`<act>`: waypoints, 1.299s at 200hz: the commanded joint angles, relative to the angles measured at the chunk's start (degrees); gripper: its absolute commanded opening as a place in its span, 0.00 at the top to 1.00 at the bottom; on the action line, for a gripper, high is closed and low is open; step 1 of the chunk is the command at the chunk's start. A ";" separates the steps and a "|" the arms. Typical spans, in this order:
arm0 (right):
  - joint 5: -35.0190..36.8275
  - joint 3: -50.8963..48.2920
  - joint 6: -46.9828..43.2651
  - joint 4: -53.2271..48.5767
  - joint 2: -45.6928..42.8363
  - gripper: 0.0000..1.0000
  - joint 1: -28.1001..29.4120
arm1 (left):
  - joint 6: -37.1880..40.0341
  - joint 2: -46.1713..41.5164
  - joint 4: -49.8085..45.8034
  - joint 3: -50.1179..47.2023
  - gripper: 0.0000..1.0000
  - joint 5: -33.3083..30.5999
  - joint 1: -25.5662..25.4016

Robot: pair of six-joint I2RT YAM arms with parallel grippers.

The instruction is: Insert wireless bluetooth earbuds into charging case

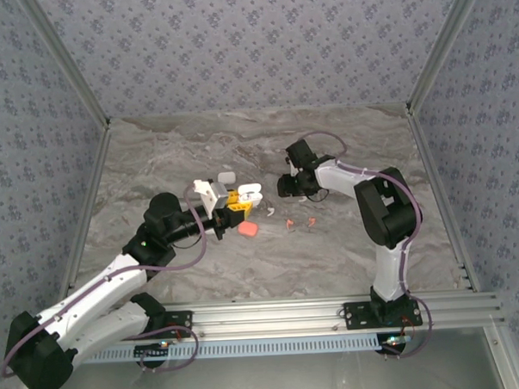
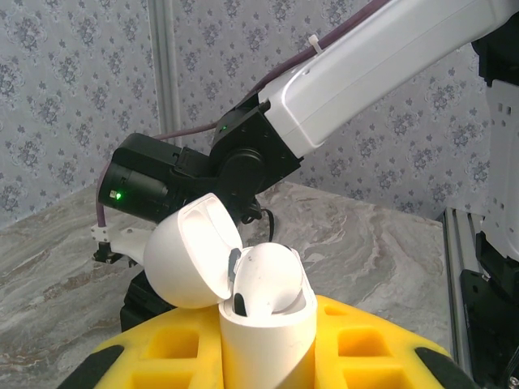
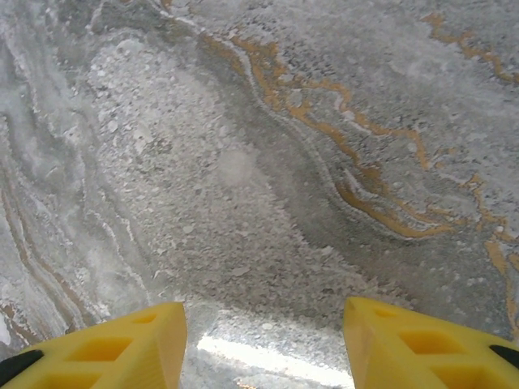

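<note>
two coral earbuds [image 1: 289, 223] lie loose, one coral case [image 1: 249, 230], one spare white case [image 1: 226, 177]; left gripper [image 1: 242, 198] clenches open white case [image 2: 268, 344], right gripper [image 3: 263, 312] released.

We saw the left gripper [image 1: 239, 200] over the table's [image 1: 154, 156] middle, an open case [image 2: 268, 324] between its fingers, its lid tipped back. A second case [image 1: 226, 177] lay just behind it, a third case [image 1: 249, 231] just before it. Two earbuds [image 1: 288, 222] lay right of that, before the right gripper [image 1: 282, 189].

Grey marbled table [image 1: 171, 147]; floral-patterned walls [image 1: 253, 48] behind; aluminium rail [image 1: 273, 313].
</note>
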 commanded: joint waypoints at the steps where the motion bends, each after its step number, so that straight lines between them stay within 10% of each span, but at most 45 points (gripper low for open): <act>1: 2.29 1.71 -1.69 -3.29 0.45 0.44 0.90 | 0.80 -1.02 0.67 0.08 1.00 -0.39 -0.30; 260: 4.76 -0.86 -3.00 -11.83 -7.95 0.44 2.66 | 0.26 -0.40 0.76 -0.31 1.00 -0.62 -0.35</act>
